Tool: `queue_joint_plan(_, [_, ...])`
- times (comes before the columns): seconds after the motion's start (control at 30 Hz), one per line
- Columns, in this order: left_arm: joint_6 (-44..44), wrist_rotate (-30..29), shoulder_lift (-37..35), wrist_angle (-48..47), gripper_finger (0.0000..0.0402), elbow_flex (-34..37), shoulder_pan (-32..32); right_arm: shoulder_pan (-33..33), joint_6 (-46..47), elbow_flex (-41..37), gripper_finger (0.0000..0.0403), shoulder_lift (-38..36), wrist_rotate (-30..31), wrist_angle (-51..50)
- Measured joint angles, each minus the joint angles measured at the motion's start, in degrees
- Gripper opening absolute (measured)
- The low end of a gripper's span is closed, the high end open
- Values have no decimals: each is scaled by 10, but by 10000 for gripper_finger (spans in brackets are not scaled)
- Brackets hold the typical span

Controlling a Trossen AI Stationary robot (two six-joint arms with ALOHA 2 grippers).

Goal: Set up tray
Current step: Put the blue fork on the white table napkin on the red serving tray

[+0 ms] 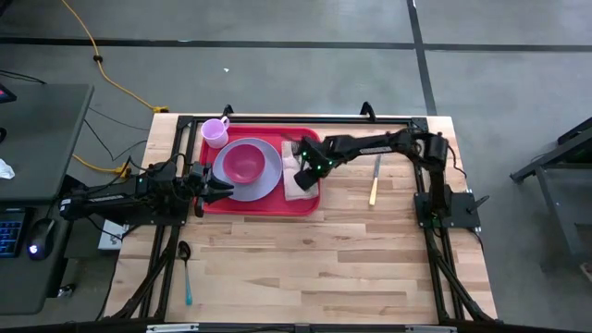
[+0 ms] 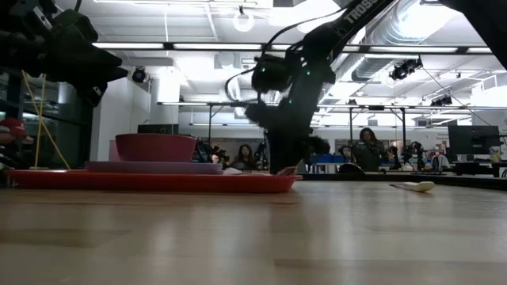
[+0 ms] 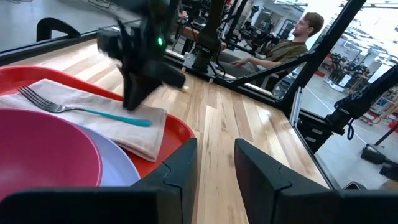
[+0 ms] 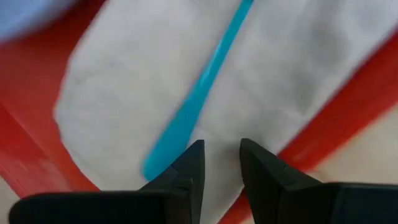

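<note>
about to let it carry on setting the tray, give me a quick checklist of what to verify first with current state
1. Fork lies flat on the napkin: ok.
2. Napkin sits inside the red tray, beside the lavender plate: ok.
3. Right end effector is empty, fingers apart just above the napkin by the fork's teal handle: ok.
4. Left end effector is empty, fingers apart at the tray's left edge near the plate: ok.
5. Pink bowl on the plate and the cup at the tray's back corner: ok.
6. Knife and spoon on the tray: not ok, both lie on the table.
</note>
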State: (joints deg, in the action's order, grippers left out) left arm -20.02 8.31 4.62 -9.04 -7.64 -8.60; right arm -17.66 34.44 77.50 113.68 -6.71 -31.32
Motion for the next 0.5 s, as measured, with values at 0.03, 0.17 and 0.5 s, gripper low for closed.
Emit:
queue_joint_plan(0.03, [0, 0, 0, 0, 138, 0, 0, -1, 0, 1, 82, -8, 5, 1])
queue_joint_plan(0.17, [0, 0, 0, 0, 138, 0, 0, -5, 1, 2, 82, -39, 12, 8])
queue_joint_plan(0.5, [0, 0, 0, 8, 138, 0, 0, 7, 14, 3, 82, -45, 23, 19])
